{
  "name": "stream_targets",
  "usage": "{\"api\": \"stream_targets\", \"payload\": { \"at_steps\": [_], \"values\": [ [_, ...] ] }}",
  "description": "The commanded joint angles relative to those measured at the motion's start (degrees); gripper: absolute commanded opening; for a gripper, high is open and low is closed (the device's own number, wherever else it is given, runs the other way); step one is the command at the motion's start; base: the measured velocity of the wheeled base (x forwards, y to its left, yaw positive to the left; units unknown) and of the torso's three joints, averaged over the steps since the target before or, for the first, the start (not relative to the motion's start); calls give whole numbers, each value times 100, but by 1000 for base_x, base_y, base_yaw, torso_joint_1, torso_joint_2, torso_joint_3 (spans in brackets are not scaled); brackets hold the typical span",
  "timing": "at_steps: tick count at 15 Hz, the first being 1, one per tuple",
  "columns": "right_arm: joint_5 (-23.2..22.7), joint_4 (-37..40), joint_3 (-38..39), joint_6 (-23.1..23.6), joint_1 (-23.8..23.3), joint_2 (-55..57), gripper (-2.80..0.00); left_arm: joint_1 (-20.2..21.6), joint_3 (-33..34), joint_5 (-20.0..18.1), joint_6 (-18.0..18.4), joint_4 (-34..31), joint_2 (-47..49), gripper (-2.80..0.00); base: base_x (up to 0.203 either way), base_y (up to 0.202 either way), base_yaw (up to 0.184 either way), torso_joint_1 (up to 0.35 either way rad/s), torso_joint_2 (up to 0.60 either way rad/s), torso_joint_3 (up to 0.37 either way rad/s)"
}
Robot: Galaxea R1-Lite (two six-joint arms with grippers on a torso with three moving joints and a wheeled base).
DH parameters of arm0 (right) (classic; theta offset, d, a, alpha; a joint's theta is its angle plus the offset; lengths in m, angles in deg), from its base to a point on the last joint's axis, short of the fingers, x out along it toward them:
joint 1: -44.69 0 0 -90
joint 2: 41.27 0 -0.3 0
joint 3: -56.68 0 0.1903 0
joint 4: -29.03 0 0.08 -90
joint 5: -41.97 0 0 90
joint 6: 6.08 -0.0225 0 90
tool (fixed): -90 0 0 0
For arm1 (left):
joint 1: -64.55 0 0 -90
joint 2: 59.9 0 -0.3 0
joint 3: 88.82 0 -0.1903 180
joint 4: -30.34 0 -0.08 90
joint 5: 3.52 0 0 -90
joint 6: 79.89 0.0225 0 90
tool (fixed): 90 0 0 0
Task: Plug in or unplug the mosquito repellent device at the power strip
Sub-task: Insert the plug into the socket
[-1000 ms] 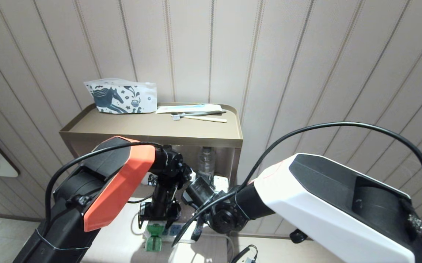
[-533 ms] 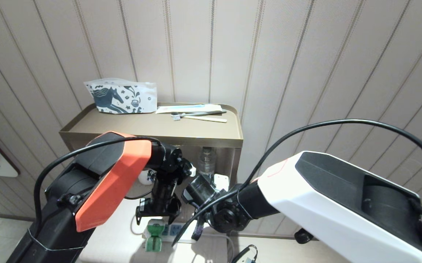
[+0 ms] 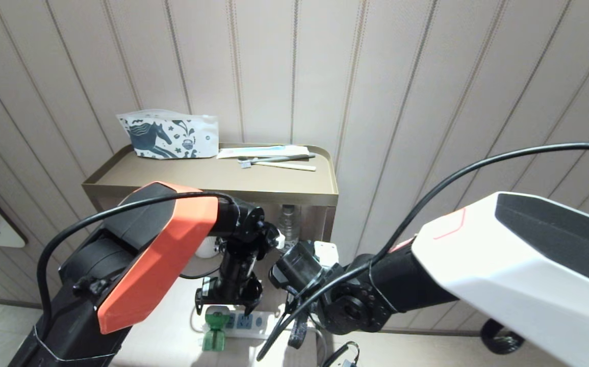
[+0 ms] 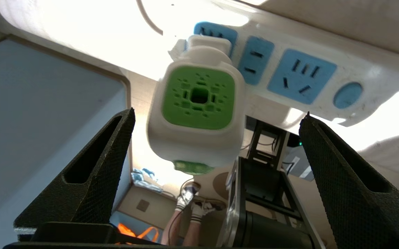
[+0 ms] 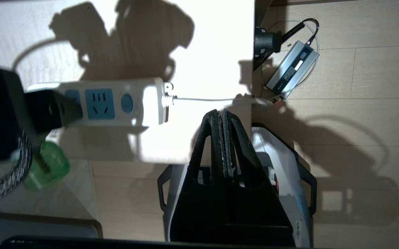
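The mosquito repellent device (image 4: 196, 114) is sitting plugged into the end socket of the power strip (image 4: 310, 81), its green bottle (image 3: 214, 331) pointing toward six o'clock in the head view. The power strip is lying on the pale counter (image 3: 172, 331), its other two blue sockets free and its white cord (image 5: 202, 99) trailing off past the round button. The left pincer (image 4: 216, 152) is hanging just above the device with its fingers (image 4: 95, 166) spread wide on either side, touching nothing. The right pincer (image 5: 224, 117) is hovering at about three o'clock from the strip, near the counter edge, with its fingers pressed together and gripping nothing.
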Motion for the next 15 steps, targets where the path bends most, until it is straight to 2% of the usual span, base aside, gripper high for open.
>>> {"api": "stream_targets", "payload": {
  "at_steps": [1, 4, 7, 8, 11, 12, 14, 15],
  "values": [
    [12, -1, 553, 48, 3, -922, -280, 8, -48, 36, -25, -29, -7, 0, 0, 0, 0, 0, 0, 0],
    [130, -9, 1665, 340, -40, -2030, -280, 3, -18, 66, -18, -22, 13, 0, 0, 0, 0, 0, 0, 0],
    [591, 1, 2744, 627, -297, -2972, -280, 12, 13, 94, -19, -32, -14, 0, 0, 0, 0, 0, 0, 0],
    [705, 3, 2896, 847, -627, -3197, -280, 30, 12, 186, -22, -41, -32, 0, 0, 0, 0, 0, 0, 0],
    [797, -4, 2946, 2258, -2321, -3933, -280, 90, 13, 356, -27, -49, -33, 0, 0, 0, 0, 0, 0, 0],
    [813, 5, 2977, 2530, -2808, -4239, -280, 90, 19, 356, -27, -57, -5, 0, 0, 0, 0, 0, 0, 0],
    [892, 209, 3262, 2658, -3346, -5107, -280, 90, 74, 356, -27, -48, -66, 0, 0, 0, 0, 0, 0, 0],
    [945, 428, 3408, 2591, -3775, -5433, -280, 90, 75, 365, -27, -48, -67, 0, 0, 0, 0, 0, 0, 0]
  ]
}}
